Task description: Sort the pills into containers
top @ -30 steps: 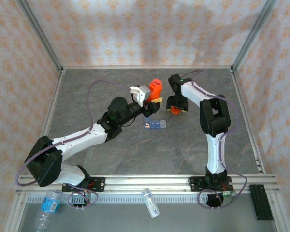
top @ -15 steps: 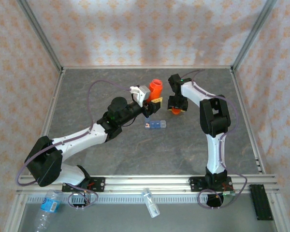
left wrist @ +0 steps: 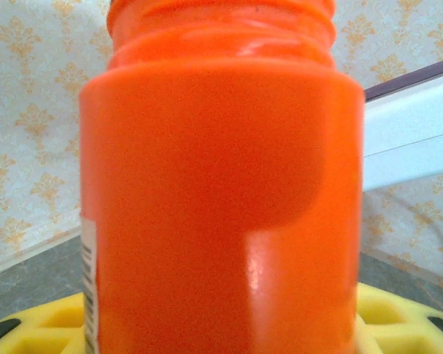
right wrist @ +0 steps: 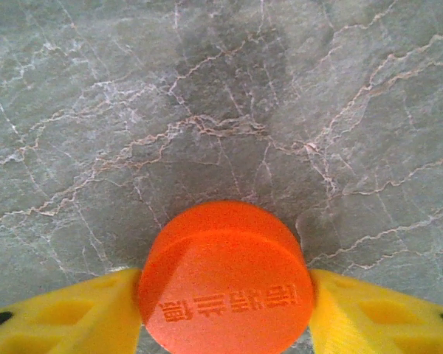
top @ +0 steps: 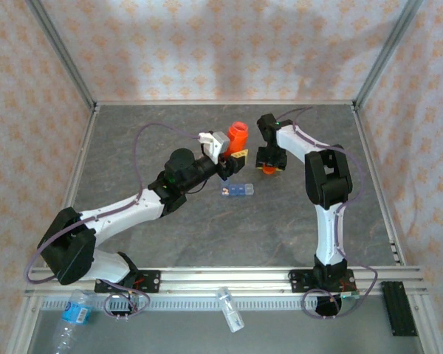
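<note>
While left gripper (top: 235, 147) clamps orange vial (left wrist: 221, 184), right gripper (right wrist: 225, 318) pinches cap (right wrist: 225, 269); embossed lettering illegible

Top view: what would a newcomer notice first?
The bright orange vial stands out first, held in the left gripper near the table's middle. Just to its right, an orange cap sits pinched between the right gripper's yellow fingers. The small blue organizer lies on the table between them, nearer the bases.
</note>
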